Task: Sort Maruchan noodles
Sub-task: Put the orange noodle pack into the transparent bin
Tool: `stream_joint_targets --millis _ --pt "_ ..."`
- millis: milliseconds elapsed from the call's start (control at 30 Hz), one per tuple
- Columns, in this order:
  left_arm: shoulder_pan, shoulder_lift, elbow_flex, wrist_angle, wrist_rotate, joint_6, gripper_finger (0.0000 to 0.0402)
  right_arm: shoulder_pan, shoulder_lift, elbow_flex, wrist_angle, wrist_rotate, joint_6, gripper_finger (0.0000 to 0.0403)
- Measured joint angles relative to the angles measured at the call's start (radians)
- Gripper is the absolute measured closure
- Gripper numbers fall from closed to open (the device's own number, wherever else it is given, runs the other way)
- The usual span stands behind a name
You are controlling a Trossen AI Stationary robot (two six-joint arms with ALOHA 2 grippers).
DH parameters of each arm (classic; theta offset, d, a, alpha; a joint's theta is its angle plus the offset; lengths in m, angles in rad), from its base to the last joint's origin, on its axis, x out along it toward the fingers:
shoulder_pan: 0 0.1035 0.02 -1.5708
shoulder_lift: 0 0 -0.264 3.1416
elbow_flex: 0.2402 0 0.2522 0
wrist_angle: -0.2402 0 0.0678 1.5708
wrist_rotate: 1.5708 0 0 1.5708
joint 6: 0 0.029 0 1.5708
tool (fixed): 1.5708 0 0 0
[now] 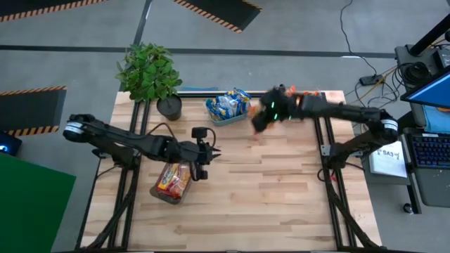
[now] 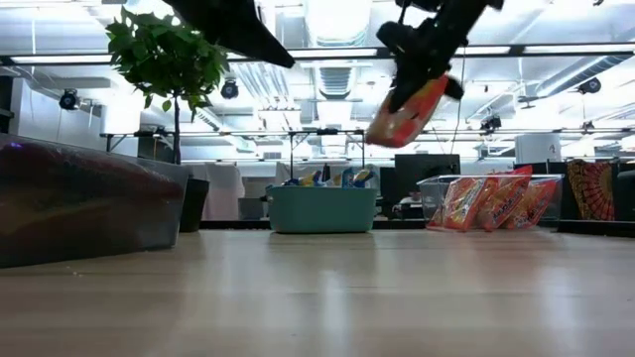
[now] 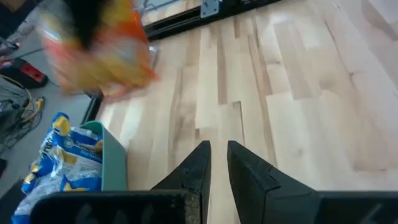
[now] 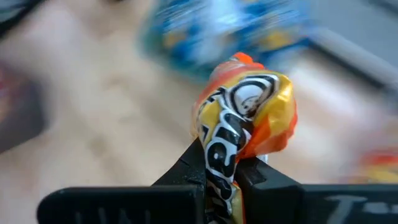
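My right gripper [image 1: 261, 121] is raised over the far middle of the table, beside the teal tray [image 1: 216, 114], and is shut on an orange-yellow noodle packet [image 2: 407, 111]. The tray holds blue-and-white packets [image 1: 230, 103]. A clear bin [image 1: 173, 183] near the left middle holds red and orange packets. My left gripper [image 1: 208, 152] hovers just beyond that bin; its fingers [image 3: 198, 167] stand almost together with nothing between them. More orange packets [image 2: 491, 203] stand upright at the far right. My right gripper pinches a bunched, crumpled part of the orange-yellow packet [image 4: 222, 163] between its two fingers. The fingers slant down from above. The packet hangs tilted below them, well clear of the table [image 2: 317, 297].
A potted plant [image 1: 149, 76] stands at the far left corner, next to the teal tray. The near and right parts of the wooden tabletop [image 1: 281, 197] are bare boards.
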Motion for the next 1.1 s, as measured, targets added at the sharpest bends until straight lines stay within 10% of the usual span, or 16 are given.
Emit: stream_joint_targets --millis 433,1100 --pt "-0.007 0.010 -0.002 -0.068 0.004 -0.015 0.0365 -0.525 0.173 0.291 -0.436 -0.027 -0.126 0.0386" --pt "-0.008 0.011 -0.002 -0.072 0.004 -0.015 0.0365 -0.560 0.440 0.289 -0.403 -0.052 -0.197 0.0369"
